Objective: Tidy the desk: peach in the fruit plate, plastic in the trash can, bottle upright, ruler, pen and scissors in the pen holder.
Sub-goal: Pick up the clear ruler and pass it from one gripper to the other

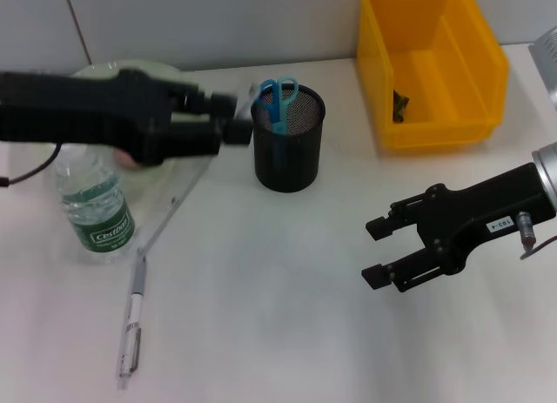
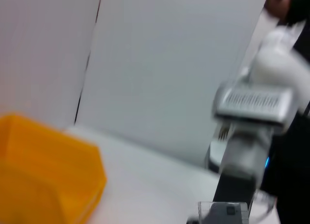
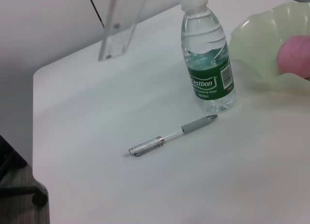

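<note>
The left gripper (image 1: 239,116) is up over the table, right beside the rim of the black mesh pen holder (image 1: 288,151). It holds one end of the clear ruler (image 1: 174,203), with its fingers closed on it. The ruler slants down from the gripper toward the pen (image 1: 132,320). In the right wrist view the ruler (image 3: 121,25) hangs in the air above the table.

The blue scissors (image 1: 278,103) stand in the pen holder with the handles sticking up.

The bottle (image 1: 94,203) stands upright on the table (image 1: 278,333), near the left edge. It has a green label and water inside. The pen lies flat on the table just in front of the bottle, and it touches nothing else.

The pale green plate (image 3: 261,45) sits behind the bottle, and the left arm hides part of it. The pink peach (image 3: 295,57) lies in the plate.

The yellow bin (image 1: 431,68) sits at the back right. Something small and dark lies inside it, but I cannot tell what it is.

The right gripper (image 1: 383,251) is low over the table on the right side, well apart from everything. Its fingers are open and hold nothing.
</note>
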Action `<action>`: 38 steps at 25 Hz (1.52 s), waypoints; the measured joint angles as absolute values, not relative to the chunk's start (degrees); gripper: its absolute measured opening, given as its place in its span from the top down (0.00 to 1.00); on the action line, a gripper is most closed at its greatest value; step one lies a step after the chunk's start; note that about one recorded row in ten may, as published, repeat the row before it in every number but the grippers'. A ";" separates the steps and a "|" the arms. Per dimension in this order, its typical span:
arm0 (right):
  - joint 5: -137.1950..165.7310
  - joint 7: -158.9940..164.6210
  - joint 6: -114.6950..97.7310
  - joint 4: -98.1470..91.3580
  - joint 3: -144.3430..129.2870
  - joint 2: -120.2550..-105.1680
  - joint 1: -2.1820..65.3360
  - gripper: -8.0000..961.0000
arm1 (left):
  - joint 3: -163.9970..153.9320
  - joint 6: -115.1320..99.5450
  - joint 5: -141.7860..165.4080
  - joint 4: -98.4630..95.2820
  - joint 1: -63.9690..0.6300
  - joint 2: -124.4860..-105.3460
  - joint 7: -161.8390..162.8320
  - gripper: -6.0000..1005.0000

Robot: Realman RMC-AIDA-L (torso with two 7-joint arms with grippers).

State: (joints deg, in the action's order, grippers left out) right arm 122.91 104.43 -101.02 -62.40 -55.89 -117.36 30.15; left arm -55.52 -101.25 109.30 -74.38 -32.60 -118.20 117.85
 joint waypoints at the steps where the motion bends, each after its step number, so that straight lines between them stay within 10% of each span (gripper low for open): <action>1: 122.91 104.43 -101.02 -62.40 -55.89 -117.36 30.15 0.19 | -55.52 -101.25 109.30 -74.38 -32.60 -118.20 117.85 0.61; 38: 122.01 98.09 -97.21 -56.65 -54.49 -118.68 30.05 0.20 | -99.70 -69.45 15.69 -38.72 -26.99 -119.17 41.46 0.59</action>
